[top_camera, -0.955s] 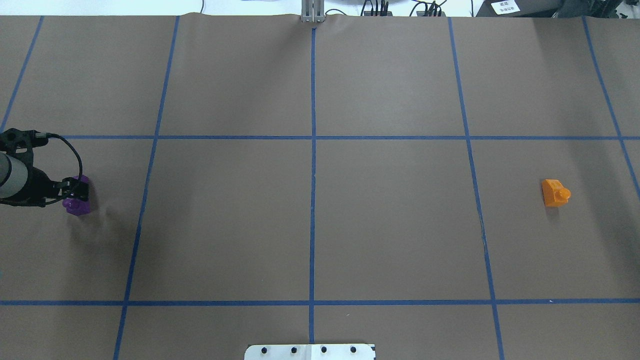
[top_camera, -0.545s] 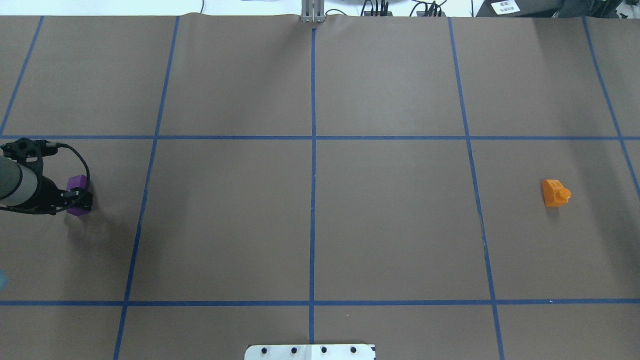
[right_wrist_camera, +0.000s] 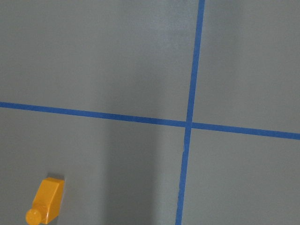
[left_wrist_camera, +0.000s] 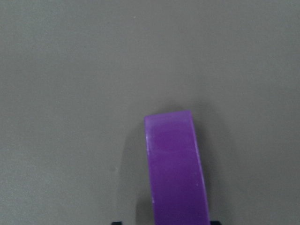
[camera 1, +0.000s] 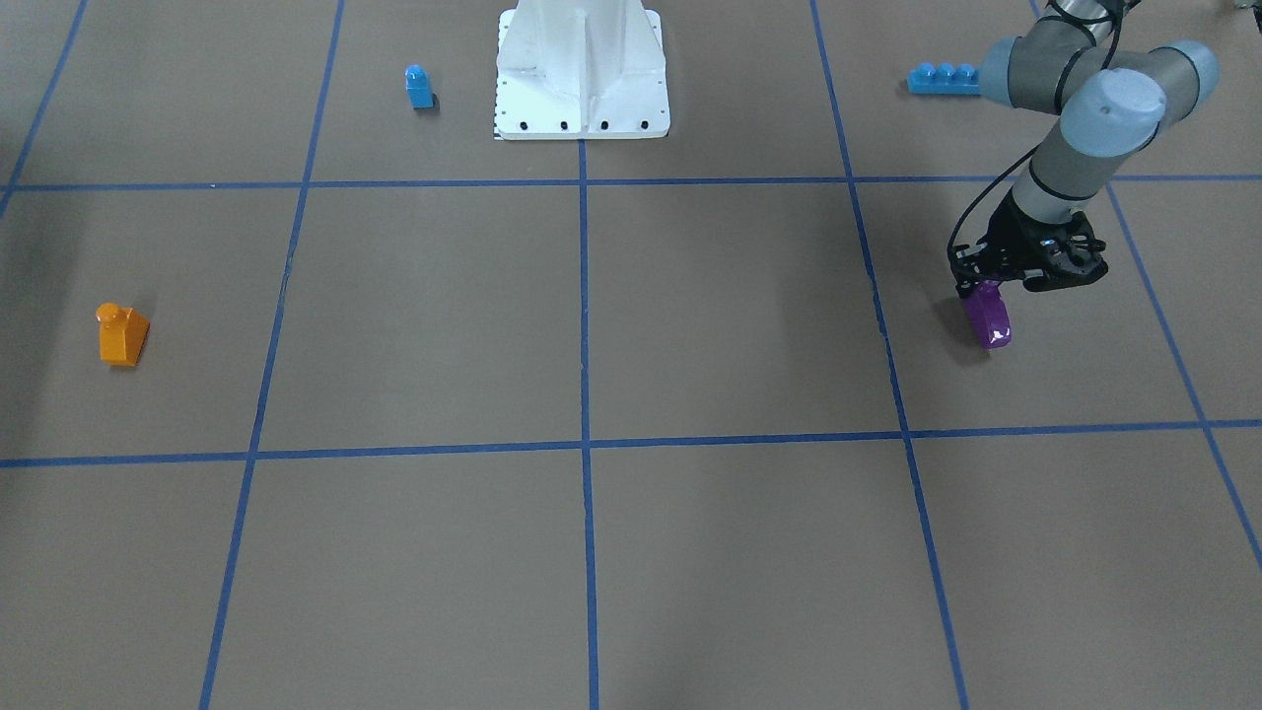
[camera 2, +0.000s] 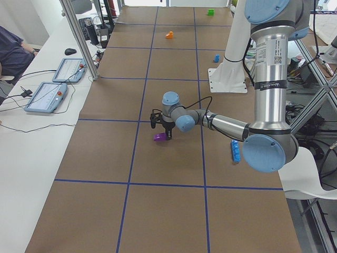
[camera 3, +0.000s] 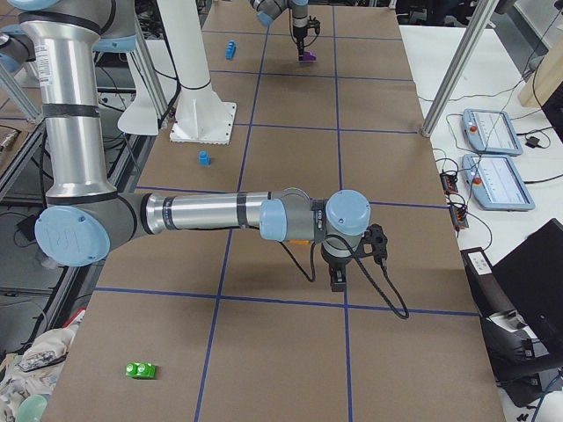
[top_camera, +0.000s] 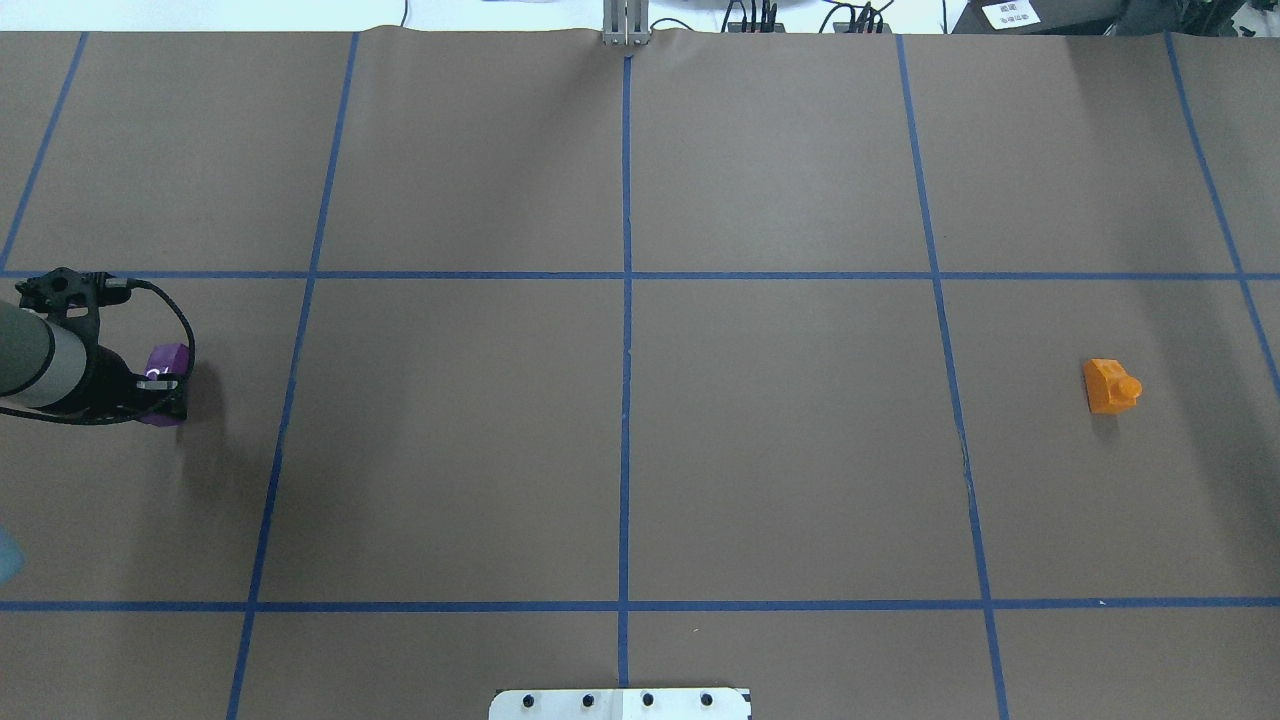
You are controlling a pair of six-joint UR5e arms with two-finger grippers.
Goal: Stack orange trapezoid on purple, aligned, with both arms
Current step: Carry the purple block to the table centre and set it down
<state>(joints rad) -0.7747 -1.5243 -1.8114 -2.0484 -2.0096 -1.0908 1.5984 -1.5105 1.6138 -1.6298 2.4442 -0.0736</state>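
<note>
The purple brick (camera 1: 989,320) is held between the fingers of my left gripper (camera 1: 986,296) at the table's left side, close to the brown surface. It also shows in the overhead view (top_camera: 168,358) and fills the lower middle of the left wrist view (left_wrist_camera: 177,168). The orange trapezoid (top_camera: 1108,386) lies alone on the table at the far right, stud pointing sideways, also in the front view (camera 1: 121,335) and right wrist view (right_wrist_camera: 45,206). My right gripper (camera 3: 337,280) shows only in the exterior right view, pointing down at the table; I cannot tell whether it is open or shut.
A small blue single-stud brick (camera 1: 419,87) stands beside the white pedestal base (camera 1: 582,69). A long blue brick (camera 1: 944,79) lies behind my left arm. A green brick (camera 3: 140,370) lies near the robot's right side. Blue tape lines grid the brown table.
My left gripper has shifted slightly toward the table's middle with the purple brick in it; the brick now sits turned between the fingers. The orange trapezoid has not moved.
</note>
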